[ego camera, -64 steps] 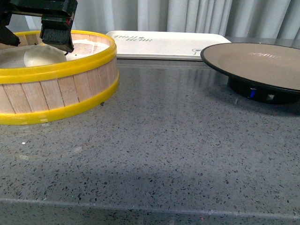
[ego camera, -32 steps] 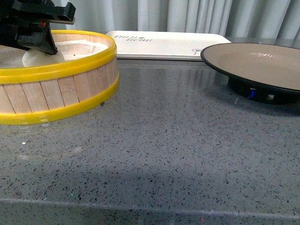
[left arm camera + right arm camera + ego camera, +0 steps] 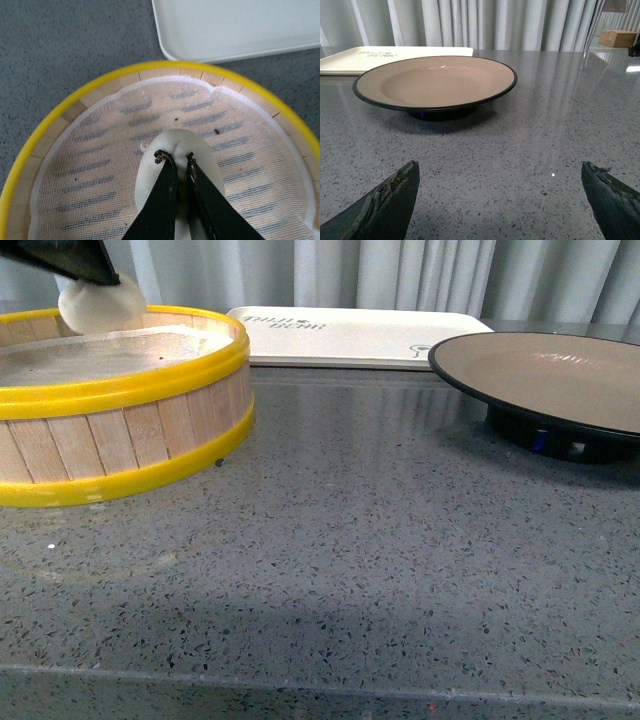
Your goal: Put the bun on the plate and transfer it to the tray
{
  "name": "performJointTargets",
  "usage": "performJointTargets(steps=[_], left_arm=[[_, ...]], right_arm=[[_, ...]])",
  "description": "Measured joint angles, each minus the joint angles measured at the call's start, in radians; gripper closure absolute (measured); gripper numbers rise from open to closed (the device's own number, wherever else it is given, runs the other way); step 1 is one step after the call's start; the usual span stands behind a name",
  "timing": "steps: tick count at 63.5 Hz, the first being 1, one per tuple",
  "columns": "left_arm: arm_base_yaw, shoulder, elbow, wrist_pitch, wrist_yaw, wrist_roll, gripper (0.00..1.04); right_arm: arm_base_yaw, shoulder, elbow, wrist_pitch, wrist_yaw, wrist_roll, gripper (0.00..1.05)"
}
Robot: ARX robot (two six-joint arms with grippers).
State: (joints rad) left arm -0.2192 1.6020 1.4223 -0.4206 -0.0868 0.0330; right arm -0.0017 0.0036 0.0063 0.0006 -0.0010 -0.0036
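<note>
We see the left pincer [image 3: 175,157] nearly closed, its two dark tips pressed into the pinched top of the bun [image 3: 102,303] with only a narrow gap between them. The bun hangs in that grip above the round yellow-rimmed basket [image 3: 130,388], over its white mesh liner [image 3: 90,170] and, from the front, just above the far rim. The plate [image 3: 560,375] sits bare on the grey speckled counter [image 3: 380,560], well apart to the right, and the white tray [image 3: 350,335] lies behind, between basket and plate. The right pincer [image 3: 499,170] is spread wide and holds nothing, low over the counter and facing the plate. We judge the step in hand to be carrying the bun across to the plate. The dough looks soft and is held by a small fold, so it could tear or slip; we would travel smoothly with no extra squeeze. We would clear the basket rim first, cross over the plate's black rim, lower to the middle, and open only once the bun rests there.
</note>
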Motion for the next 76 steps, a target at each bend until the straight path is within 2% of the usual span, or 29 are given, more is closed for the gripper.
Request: performJointTargets(steps=[8,13,28,38,49,76], left_arm=[[-0.050,-0.002,0.072,-0.020,-0.016,0.000,1.01],[-0.110,-0.001,0.131,-0.032,-0.028,0.000,1.01],[-0.428,0.113,0.383,-0.051,-0.069,0.028,1.01],[-0.552,0.254,0.482,-0.063,-0.078,0.042,1.01],[-0.602,0.400,0.576,-0.073,-0.107,0.050,1.01],[-0.594,0.623,0.804,-0.145,-0.152,0.077,1.01]], right_arm=[[0.000,0.000,0.000,0.000,0.000,0.000,0.08],[0.000,0.000,0.000,0.000,0.000,0.000,0.08],[0.000,0.000,0.000,0.000,0.000,0.000,0.08],[0.000,0.000,0.000,0.000,0.000,0.000,0.08],[0.000,0.000,0.000,0.000,0.000,0.000,0.08],[0.000,0.000,0.000,0.000,0.000,0.000,0.08]])
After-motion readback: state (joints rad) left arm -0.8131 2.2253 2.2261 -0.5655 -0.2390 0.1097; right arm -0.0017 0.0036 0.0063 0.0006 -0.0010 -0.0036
